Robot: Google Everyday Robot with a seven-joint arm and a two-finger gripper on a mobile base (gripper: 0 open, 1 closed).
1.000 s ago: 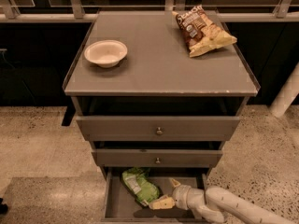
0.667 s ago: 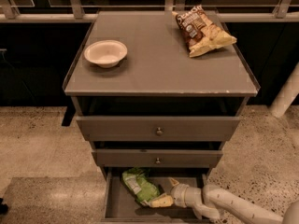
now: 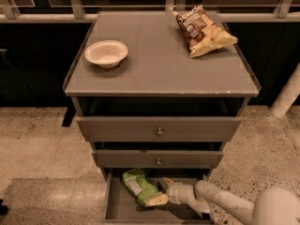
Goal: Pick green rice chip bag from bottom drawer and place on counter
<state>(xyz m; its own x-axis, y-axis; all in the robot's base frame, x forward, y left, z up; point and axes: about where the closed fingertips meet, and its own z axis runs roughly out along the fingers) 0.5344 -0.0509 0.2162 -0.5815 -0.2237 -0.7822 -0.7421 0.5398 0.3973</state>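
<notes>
The camera view looks down on a grey three-drawer cabinet. The bottom drawer [image 3: 110, 201] is pulled out, and the green rice chip bag [image 3: 137, 185] lies on its grey floor. The bag is slanted, with its upper end near the drawer's back left and its lower end toward the middle.

The gripper [image 3: 162, 193] is down inside this drawer, right at the bag's lower right end and touching it there. A pale tip lies over the bag's bottom corner. The gripper is open, not clamped on the bag but merely set against it. The bag rests on the drawer floor, not lifted.

The white arm [image 3: 220, 201] reaches in from the lower right corner, running low across the drawer's right half to the gripper.

Above, the middle drawer [image 3: 197, 159] and the top drawer [image 3: 117, 128] each stand a little way out, stepped one over the other.

The counter [image 3: 159, 64] carries a pale bowl [image 3: 106, 53] near its left edge. A brown-and-cream chip bag [image 3: 204, 29] lies at the back right corner, well apart from the bowl.

The speckled floor [image 3: 37, 144] spreads on both sides of the cabinet.
</notes>
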